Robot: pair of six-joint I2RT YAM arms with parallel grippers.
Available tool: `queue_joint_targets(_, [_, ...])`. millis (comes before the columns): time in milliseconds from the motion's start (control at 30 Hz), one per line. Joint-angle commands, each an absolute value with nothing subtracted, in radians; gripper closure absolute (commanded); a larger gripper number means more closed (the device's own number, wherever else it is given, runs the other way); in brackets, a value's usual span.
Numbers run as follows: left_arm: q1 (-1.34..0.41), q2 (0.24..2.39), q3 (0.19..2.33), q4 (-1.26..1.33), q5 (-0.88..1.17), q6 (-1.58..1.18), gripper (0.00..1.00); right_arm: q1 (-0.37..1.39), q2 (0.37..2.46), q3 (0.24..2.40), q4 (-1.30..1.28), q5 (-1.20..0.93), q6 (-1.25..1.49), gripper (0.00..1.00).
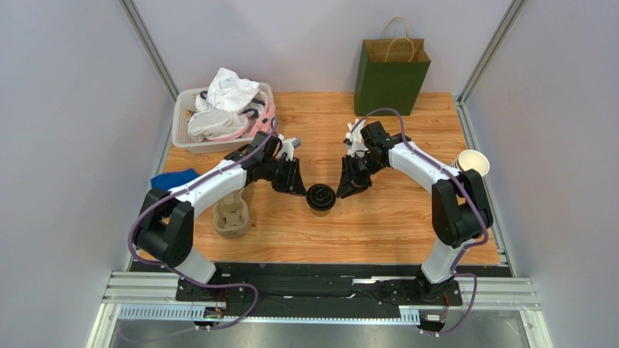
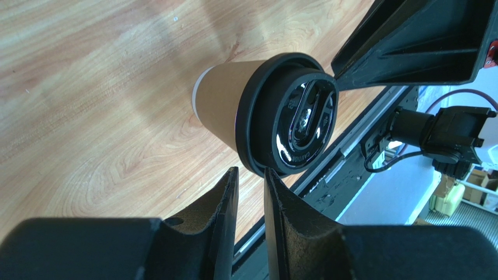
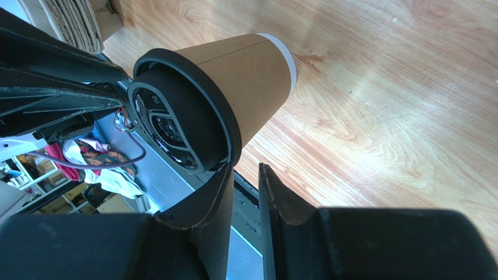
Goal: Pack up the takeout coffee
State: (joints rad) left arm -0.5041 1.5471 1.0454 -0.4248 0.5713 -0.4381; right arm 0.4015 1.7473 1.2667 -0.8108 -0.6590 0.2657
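Takeout coffee [image 1: 320, 197] stands upright near the middle of the wooden table [image 1: 407, 225], black lid [image 2: 292, 122] on, and you have a gripper on either side of it. Your left gripper [image 1: 294, 181] sits at the cup's left with its jaws only a narrow slit apart and nothing between them. In its wrist view, the tip of one finger [image 2: 280, 198] meets the lower rim of the lid, and the kraft wall of the cup is not enclosed. Your right gripper [image 1: 347, 185] mirrors it from the other side, again slightly parted and empty. One fingertip [image 3: 219, 186] lies against the lid's rim, and the other finger is clear of the cup. Neither gripper is grasping the coffee, which rests on the wood under its own weight. Beside your left arm lies a moulded-pulp cup carrier [image 1: 231, 214], and a green paper bag [image 1: 391, 80] stands at the far edge of the table.
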Motion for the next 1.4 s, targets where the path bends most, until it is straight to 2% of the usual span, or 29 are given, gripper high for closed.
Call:
queue_joint_targets(0, [-0.503,1.560,1.092,-0.385,0.588,-0.419,0.69,0.414,1.746,1.296,-0.779,-0.690,0.275,0.74])
queue_joint_targets(467, [-0.518,1.612,1.108,-0.367,0.580,-0.410,0.69,0.425,1.775,1.298,-0.778,-0.678,0.273,0.76])
queue_joint_targets(600, [-0.520,1.628,1.098,-0.377,0.566,-0.408,0.75,0.426,1.786,1.298,-0.779,-0.663,0.270,0.80])
queue_joint_targets(733, [-0.520,1.644,1.086,-0.402,0.548,-0.406,0.87,0.430,1.799,1.302,-0.788,-0.644,0.267,0.88])
queue_joint_targets(933, [-0.520,1.670,1.069,-0.411,0.526,-0.411,0.99,0.439,1.825,1.307,-0.802,-0.617,0.252,0.99])
queue_joint_targets(1367, [-0.522,1.782,1.100,-0.465,0.480,-0.423,1.00,0.445,1.868,1.307,-0.810,-0.574,0.241,1.00])
